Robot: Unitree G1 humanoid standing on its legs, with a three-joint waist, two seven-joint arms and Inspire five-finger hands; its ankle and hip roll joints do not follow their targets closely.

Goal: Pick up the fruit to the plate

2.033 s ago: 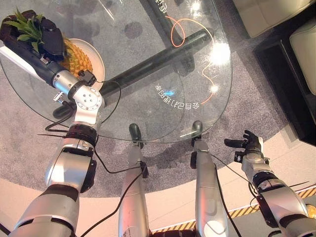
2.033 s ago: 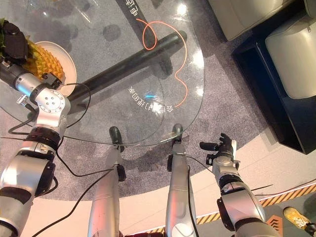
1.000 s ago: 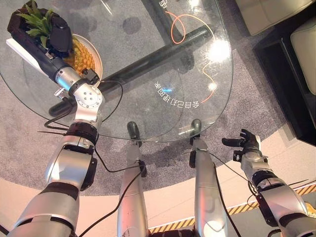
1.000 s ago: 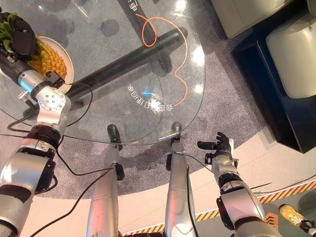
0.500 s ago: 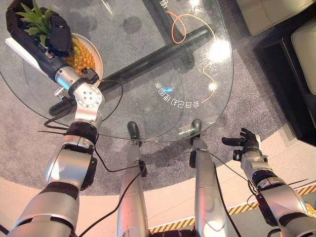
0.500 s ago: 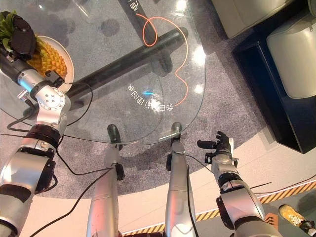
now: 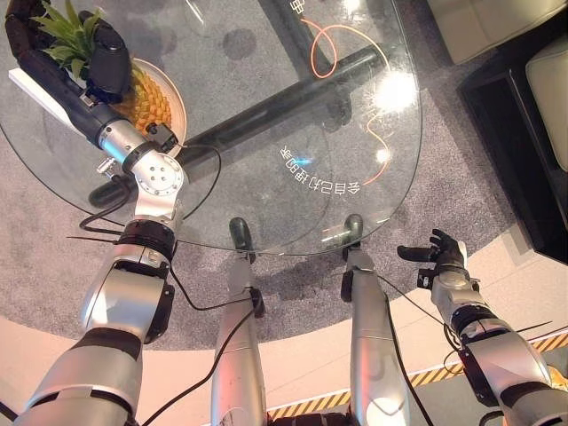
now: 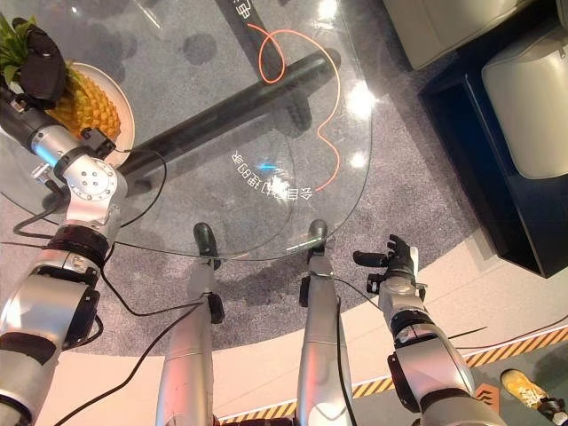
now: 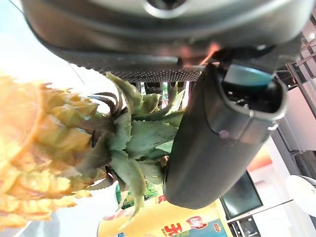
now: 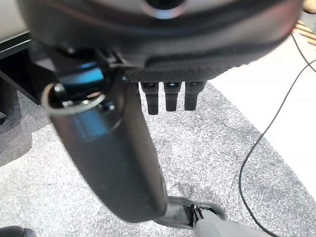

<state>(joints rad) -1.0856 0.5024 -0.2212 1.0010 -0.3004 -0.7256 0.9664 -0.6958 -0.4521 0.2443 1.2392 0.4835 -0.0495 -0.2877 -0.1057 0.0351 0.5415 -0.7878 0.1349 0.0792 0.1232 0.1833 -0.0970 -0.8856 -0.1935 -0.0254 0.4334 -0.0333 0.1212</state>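
While the yellow, green-crowned pineapple point(image 7: 142, 102) lies on the round white plate point(image 7: 175, 99), the left hand point(image 7: 99, 55) has opened around its crown, letting go; drawing away seems next. The right hand point(image 7: 445, 257) hangs open, idle.

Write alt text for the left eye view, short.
The left hand rests over the leafy crown of a pineapple lying on a white plate at the far left of a round glass table. The right hand hangs open off the table, above the floor.
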